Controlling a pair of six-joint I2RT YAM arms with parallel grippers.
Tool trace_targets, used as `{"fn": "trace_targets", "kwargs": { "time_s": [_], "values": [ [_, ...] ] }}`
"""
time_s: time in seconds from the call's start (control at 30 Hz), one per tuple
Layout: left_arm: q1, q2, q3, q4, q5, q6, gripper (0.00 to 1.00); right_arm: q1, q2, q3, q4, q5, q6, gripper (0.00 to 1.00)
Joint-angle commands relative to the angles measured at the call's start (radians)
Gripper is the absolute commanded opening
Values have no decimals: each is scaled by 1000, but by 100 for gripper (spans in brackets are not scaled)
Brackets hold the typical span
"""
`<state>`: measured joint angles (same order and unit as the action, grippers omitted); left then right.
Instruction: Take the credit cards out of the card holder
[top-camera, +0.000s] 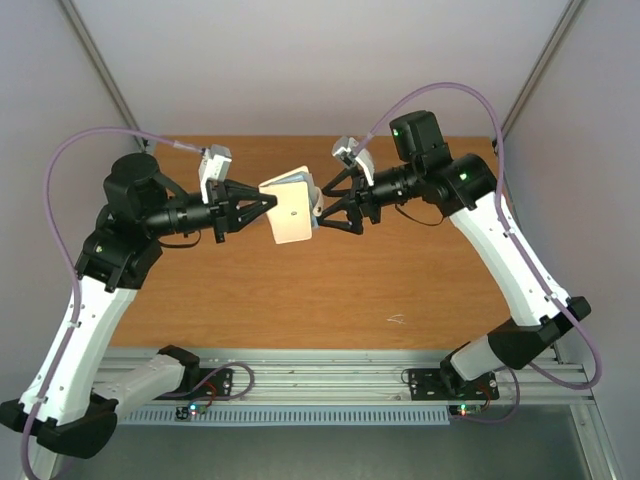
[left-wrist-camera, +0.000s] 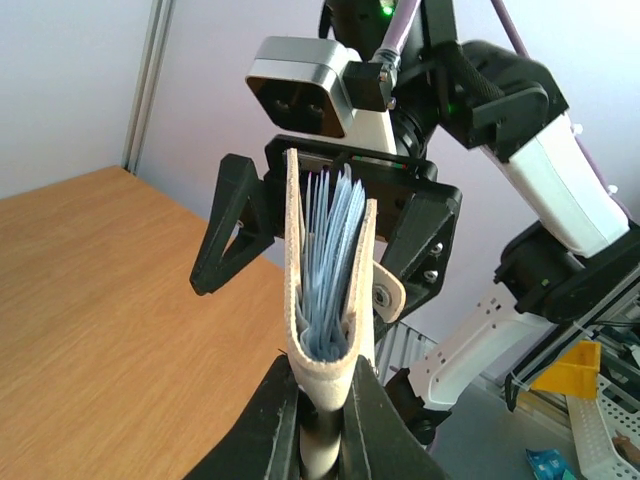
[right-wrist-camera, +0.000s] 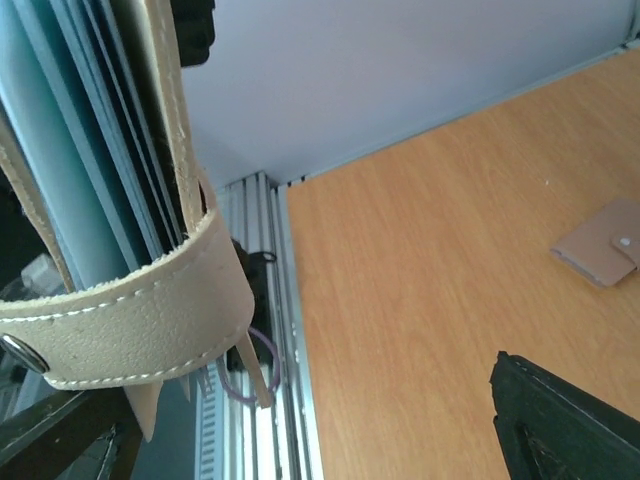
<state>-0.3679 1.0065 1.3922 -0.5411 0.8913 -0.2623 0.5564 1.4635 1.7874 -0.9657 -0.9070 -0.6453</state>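
The card holder (left-wrist-camera: 322, 375) is held above the worktop (top-camera: 300, 290), its folded edge pinched by the closed left fingers (left-wrist-camera: 265, 440) and its open end set between the widely spread right fingers (left-wrist-camera: 225, 235). Pale blue leaves (left-wrist-camera: 330, 240) are seen between its panels, a beige snap strap (right-wrist-camera: 130, 330) is wrapped across that side, and a mauve-brown pouch (right-wrist-camera: 598, 245) is laid on the worktop, well apart from all fingers.
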Motion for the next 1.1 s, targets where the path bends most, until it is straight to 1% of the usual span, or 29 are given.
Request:
{"fn": "trace_targets", "kwargs": {
  "time_s": [0.0, 0.13, 0.3, 0.33, 0.47, 0.57, 0.63, 0.73, 0.87, 0.9, 0.93, 1.03, 1.07],
  "values": [
    [4, -6, -15, 67, -4, 8, 0, 7, 57, 159, -365, -42, -213, 95],
    [4, -6, -22, 80, 10, 2, 0, 6, 59, 177, -395, -107, -233, 96],
    [4, -6, -19, 77, 12, 4, 0, 6, 53, 169, -348, -117, -215, 97],
    [4, -5, -19, 80, 17, 2, 0, 7, 47, 157, -300, -97, -175, 95],
    [4, -6, -32, 114, 33, -19, 0, 8, -10, 35, -28, -41, -16, 73],
    [4, -9, -39, 129, 38, -38, 0, 8, -23, -14, 78, -54, 41, 65],
    [4, -10, -43, 142, 51, -45, 0, 9, -19, -30, 112, -53, 60, 59],
    [4, -14, -50, 166, 75, -60, 0, 7, -21, -38, 112, -35, 40, 48],
    [4, -22, -71, 187, 101, -70, 0, 9, -10, -6, 38, -73, 6, 42],
    [4, -23, -75, 195, 113, -71, 0, 9, -6, 5, 27, -84, 6, 42],
    [4, -25, -78, 202, 123, -70, 0, 10, -5, 10, 25, -92, 12, 44],
    [4, -22, -88, 223, 130, -78, 0, 16, 2, 17, 53, -109, 45, 55],
    [4, -20, -92, 234, 130, -85, 0, 22, 5, 19, 66, -107, 59, 57]
  ]
}}
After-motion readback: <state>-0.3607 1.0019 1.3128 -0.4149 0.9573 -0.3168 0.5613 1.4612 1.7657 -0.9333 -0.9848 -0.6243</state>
